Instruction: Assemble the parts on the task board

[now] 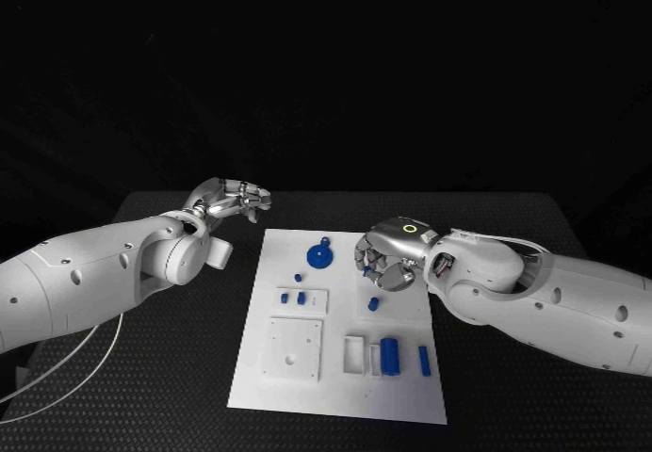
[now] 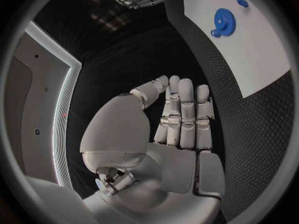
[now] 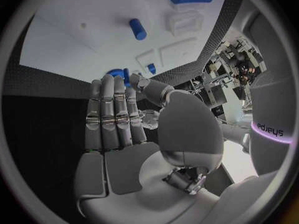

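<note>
The white task board (image 1: 340,377) lies in the middle of the black table. On it are a blue gear (image 1: 320,255), two small blue pegs (image 1: 292,298), a single peg (image 1: 374,303), a blue cylinder (image 1: 390,354) and a blue bar (image 1: 424,360). My left hand (image 1: 231,200) hovers off the board's far left corner with partly curled fingers (image 2: 181,114) and nothing in them. My right hand (image 1: 387,254) hangs over the board's far right part, beside the gear, and holds a small blue peg. Past its fingers (image 3: 115,109) I see the single peg (image 3: 137,29) and the board (image 3: 74,40).
A raised white square block (image 1: 292,347) and a small white frame (image 1: 353,353) sit on the board's near half. Black table mat (image 1: 177,377) surrounds the board on all sides. A white cable (image 1: 68,372) loops by my left arm.
</note>
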